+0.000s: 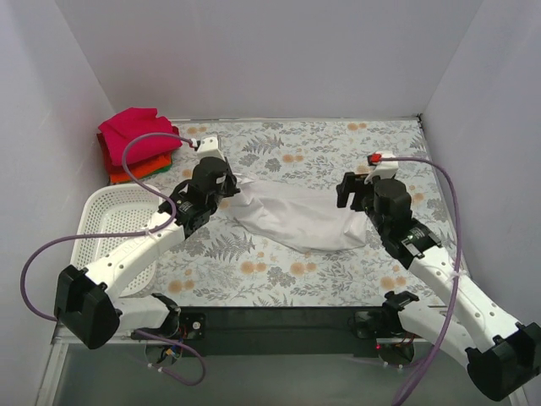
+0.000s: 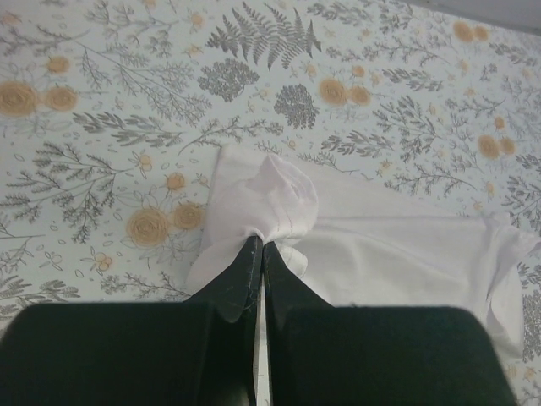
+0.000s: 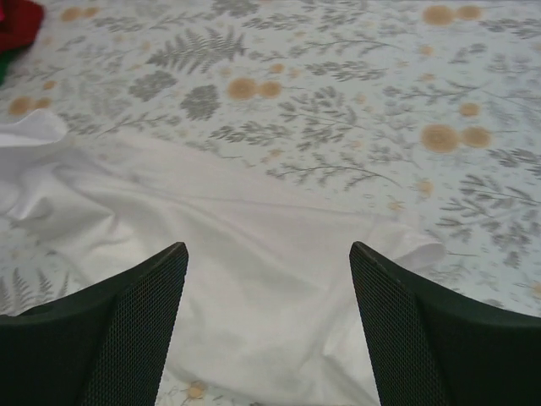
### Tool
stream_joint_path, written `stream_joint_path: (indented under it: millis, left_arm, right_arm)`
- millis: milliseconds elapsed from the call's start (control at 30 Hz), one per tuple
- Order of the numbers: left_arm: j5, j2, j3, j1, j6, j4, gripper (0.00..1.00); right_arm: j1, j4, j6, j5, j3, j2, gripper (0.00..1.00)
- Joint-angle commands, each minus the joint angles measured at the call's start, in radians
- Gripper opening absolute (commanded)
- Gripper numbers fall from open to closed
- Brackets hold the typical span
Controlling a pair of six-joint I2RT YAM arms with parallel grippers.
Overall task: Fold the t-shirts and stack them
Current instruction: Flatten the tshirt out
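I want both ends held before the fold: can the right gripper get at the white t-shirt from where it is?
Probably yes: the right gripper is open well above the white t-shirt, with nothing between them.

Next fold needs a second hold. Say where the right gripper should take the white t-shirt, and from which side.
Probably take the white t-shirt by its loose right-end corner, from above: it lies flat below the open right gripper, opposite the bunch the left gripper pinches.
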Motion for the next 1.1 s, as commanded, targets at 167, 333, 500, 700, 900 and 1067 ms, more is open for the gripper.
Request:
stream_joint_path:
  millis: [167,333,500,700,900,1067]
  left_arm:
    - [0.072,0.036,-0.018,0.041,-0.032,0.076,0.00]
    - [0.135,0.064,-0.052,0.110,-0.042,0.096,0.00]
    - [0.198,0.081,-0.081,0.199,-0.043,0.125,0.00]
    - [0.277,0.085,-0.115,0.290,-0.046,0.145,0.00]
    - [0.353,0.085,-0.155,0.353,-0.049,0.173,0.00]
    - [0.380,0.085,-0.173,0.374,-0.051,0.187,0.00]
  right_arm:
    - [0.299,0.369,0.057,-0.138,-0.082,0.211,0.69]
    - [0.408,0.398,0.018,-0.113,0.069,0.458,0.67]
    - [0.495,0.447,0.014,-0.159,0.165,0.624,0.58]
    - [0.566,0.467,0.011,-0.161,0.285,0.826,0.54]
    - [0.582,0.472,0.003,-0.143,0.350,0.955,0.51]
    - [0.582,0.469,-0.015,-0.100,0.380,1.014,0.51]
